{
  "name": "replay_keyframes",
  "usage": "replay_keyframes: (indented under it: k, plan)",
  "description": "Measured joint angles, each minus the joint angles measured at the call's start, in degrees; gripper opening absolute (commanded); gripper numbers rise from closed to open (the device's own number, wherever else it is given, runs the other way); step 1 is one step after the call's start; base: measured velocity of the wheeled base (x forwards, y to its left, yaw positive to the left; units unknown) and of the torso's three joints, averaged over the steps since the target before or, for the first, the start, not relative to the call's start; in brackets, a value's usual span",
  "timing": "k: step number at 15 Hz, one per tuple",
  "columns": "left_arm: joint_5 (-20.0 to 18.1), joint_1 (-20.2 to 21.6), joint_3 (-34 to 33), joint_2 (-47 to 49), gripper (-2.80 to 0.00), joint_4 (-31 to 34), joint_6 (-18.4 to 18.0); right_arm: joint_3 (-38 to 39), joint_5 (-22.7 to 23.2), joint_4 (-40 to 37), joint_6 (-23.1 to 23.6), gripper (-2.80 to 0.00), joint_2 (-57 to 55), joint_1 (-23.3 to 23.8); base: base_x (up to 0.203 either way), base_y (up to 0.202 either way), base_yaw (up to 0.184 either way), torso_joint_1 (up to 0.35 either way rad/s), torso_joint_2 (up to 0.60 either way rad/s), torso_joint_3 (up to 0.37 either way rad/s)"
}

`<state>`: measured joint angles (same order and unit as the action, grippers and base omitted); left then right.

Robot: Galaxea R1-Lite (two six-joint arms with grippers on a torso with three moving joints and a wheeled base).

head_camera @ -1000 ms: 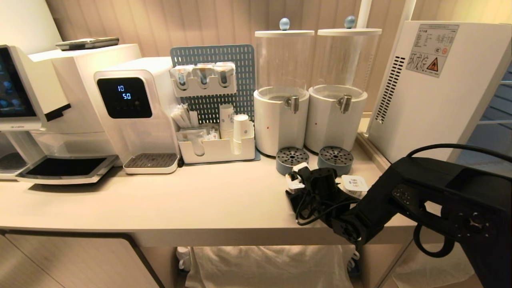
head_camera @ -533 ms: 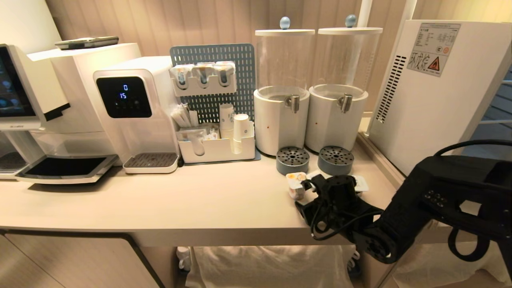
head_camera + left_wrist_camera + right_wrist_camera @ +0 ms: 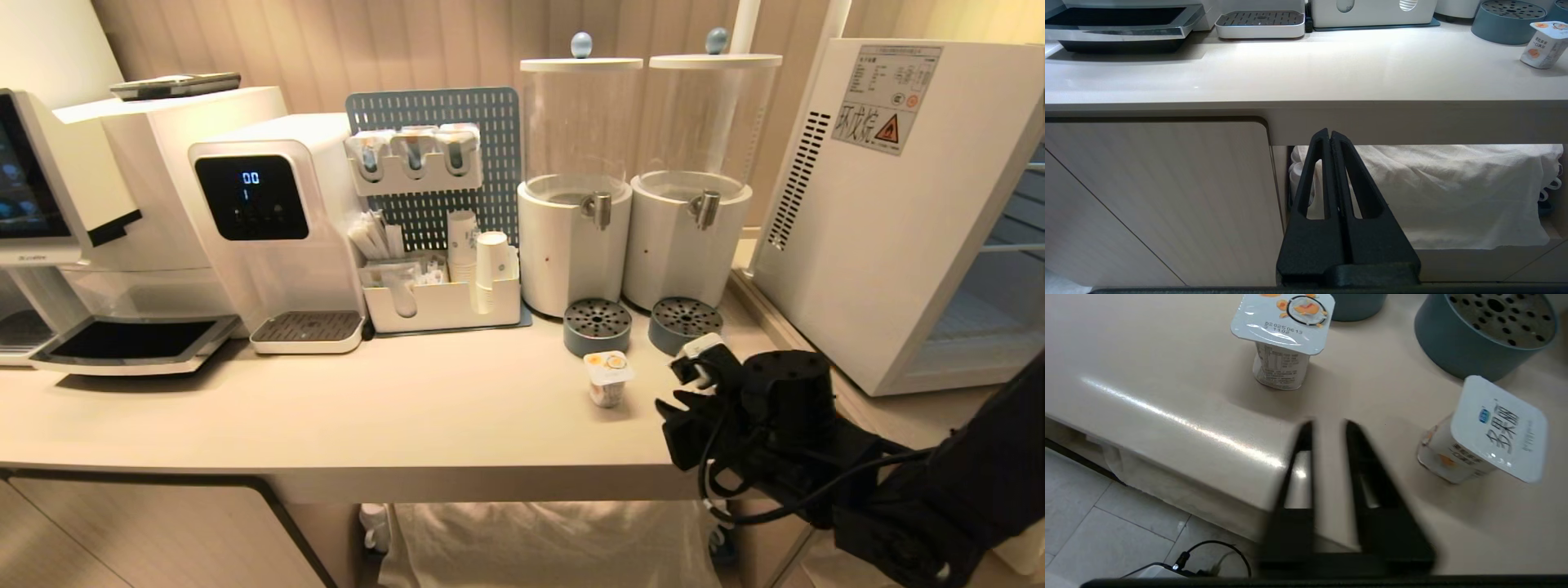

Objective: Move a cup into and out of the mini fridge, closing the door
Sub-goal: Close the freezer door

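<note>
Setting: a pale beige counter (image 3: 408, 408) against a ribbed wall, lined with drink machines and two clear cylindrical dispensers (image 3: 645, 163).
Fridge: the white boxy mini fridge (image 3: 890, 204) stands at the counter's right end, its interior open to view; the door itself is out of sight.
Cups: two small white foil-lidded yogurt cups. One, with an orange fruit print on its lid (image 3: 608, 380), stands upright in front of the grey drain discs. The other, with a blue logo (image 3: 1490, 430), sits upright just beside the right gripper.
Handling: probably light, thin-walled plastic that dents under a hard squeeze; the foil lid is fragile. Take it across the body, below the lid's rim.
Right gripper (image 3: 1329, 424): fingers narrow, blurred, holding nothing as far as I can tell.
Left gripper (image 3: 1329, 136): fingers pressed together, parked below the counter's edge.
Change: the right arm has pulled back to the right, uncovering the orange-lidded cup.
</note>
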<state>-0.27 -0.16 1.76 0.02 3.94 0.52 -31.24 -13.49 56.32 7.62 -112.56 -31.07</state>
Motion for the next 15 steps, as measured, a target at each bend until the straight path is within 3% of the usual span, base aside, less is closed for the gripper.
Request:
replay_keyframes:
  k: [7, 11, 13, 15]
  plan:
    - [-0.01, 0.0, 0.0, 0.0, -2.8, -0.01, 0.03, 2.25, -0.46, -0.33, 0.14, -2.8, 5.29, -0.12, 0.0, 0.0, 0.0, 0.0, 0.0, 0.0]
    - [0.02, 0.02, 0.0, 0.0, -2.8, 0.0, 0.05, 5.0, -13.12, -13.38, 1.33, -2.8, 15.98, 5.57, 0.0, 0.0, 0.0, 0.0, 0.0, 0.0]
    - [0.0, 0.02, 0.0, 0.0, -2.8, -0.02, 0.05, 6.2, -18.82, -21.79, 1.87, -2.8, 29.77, 10.38, 0.0, 0.0, 0.0, 0.0, 0.0, 0.0]
    - [0.02, 0.02, 0.0, 0.0, -2.8, 0.0, 0.06, 7.29, -21.02, -32.44, 1.4, -2.8, 50.52, 15.7, 0.0, 0.0, 0.0, 0.0, 0.0, 0.0]
